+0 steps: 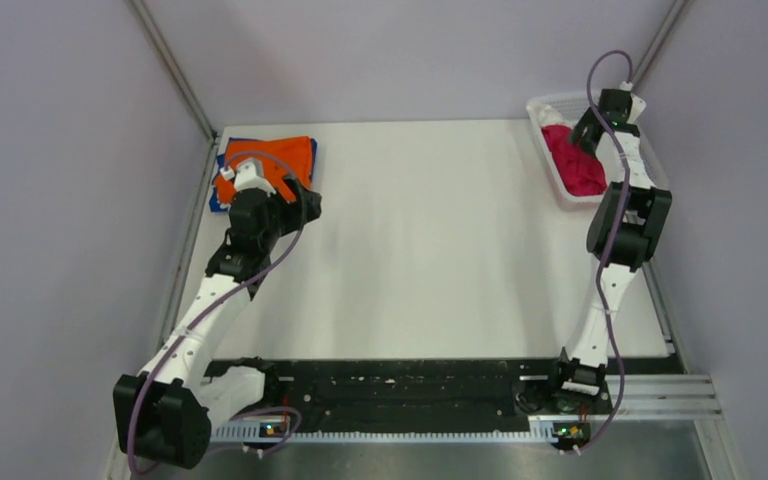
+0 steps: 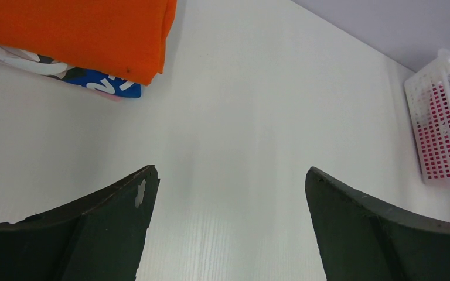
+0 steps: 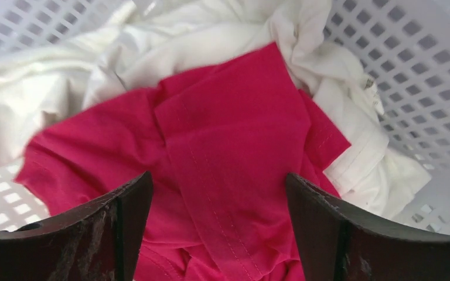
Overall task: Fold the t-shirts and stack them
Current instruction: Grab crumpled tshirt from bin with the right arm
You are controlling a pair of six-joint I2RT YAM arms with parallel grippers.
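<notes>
A folded orange t-shirt (image 1: pixel 285 158) (image 2: pixel 82 32) lies on a blue t-shirt with white marks (image 1: pixel 220 200) (image 2: pixel 102 82) at the table's far left corner. My left gripper (image 1: pixel 305 200) (image 2: pixel 231 172) hovers open just right of that stack, with only bare table between its fingers. A crumpled magenta-red t-shirt (image 1: pixel 578 165) (image 3: pixel 228 129) lies in the white mesh basket (image 1: pixel 550 105) (image 3: pixel 410 52) at the far right. Reaching down into the basket, my right gripper (image 1: pixel 585 130) (image 3: pixel 218 178) is open, its fingers standing either side of a raised fold of the magenta shirt.
White cloth (image 3: pixel 211 35) is bunched under and behind the magenta shirt in the basket (image 2: pixel 439 117). The white table (image 1: pixel 430 240) stretches between the stack and the basket. Purple walls stand close on the left, back and right.
</notes>
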